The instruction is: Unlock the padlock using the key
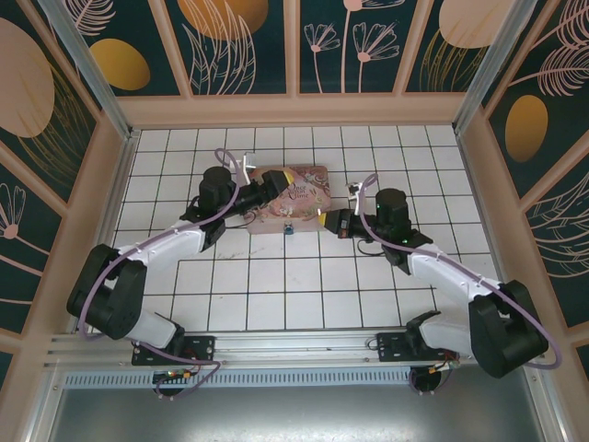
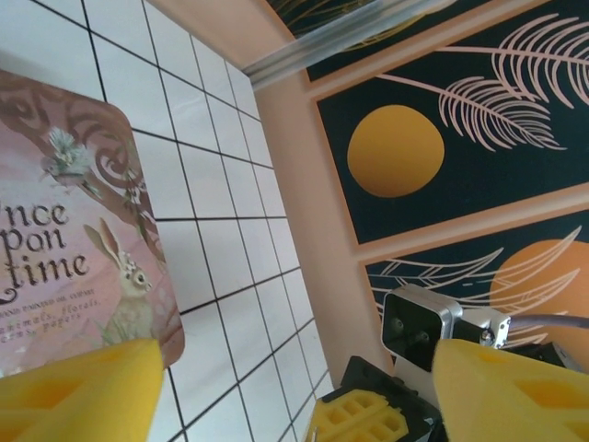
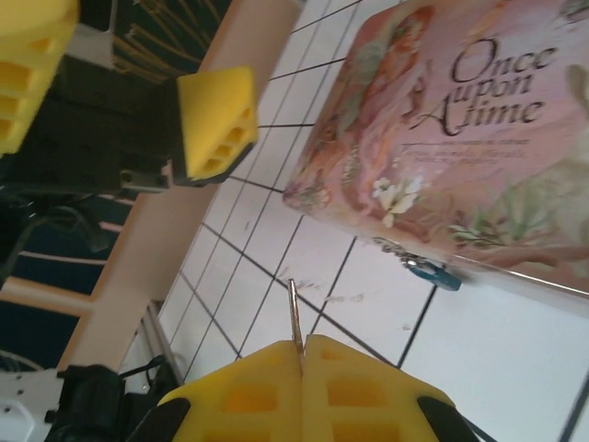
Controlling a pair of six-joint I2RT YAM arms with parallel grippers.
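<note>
Arm bases sit at the bottom edge of the top view, both arms reaching forward over the white tiled surface [image 1: 276, 285] toward a pink illustrated tin box [image 1: 294, 189] lying flat mid-surface. Left gripper [image 1: 265, 187] is over the tin's left end, right gripper [image 1: 324, 219] at its right near corner. Top view gives the overall layout. Wrist views add the detail. Left wrist view: left gripper [image 2: 299, 354] jaws spread wide, yellow fingers [image 2: 74, 391] at both lower corners with nothing between them, the tin box [image 2: 74, 239] rabbit corner just beside the left finger, the bare surface [image 2: 230, 267] beyond, and the right gripper [image 2: 354, 414] yellow tip plus its wrist camera low in frame. Right wrist view: the tin box [image 3: 479, 138] reads "Once upon A time", the left gripper [image 3: 129, 92] is up left with its jaws apart, and the surface [image 3: 479, 368] shows underneath. Padlock [image 1: 288, 230] is a blue speck at the tin's near long edge in the top view. Closer, the padlock [image 3: 440, 273] rests against that edge with its silvery shackle toward the tin. Cannot tell if the shackle is hooked through a clasp. Right gripper [image 3: 302, 345] jaws are pressed together, pinching the key [image 3: 294, 313]. The thin blade sticks out past the fingertips, pointing toward the tin, apart from the padlock.
</note>
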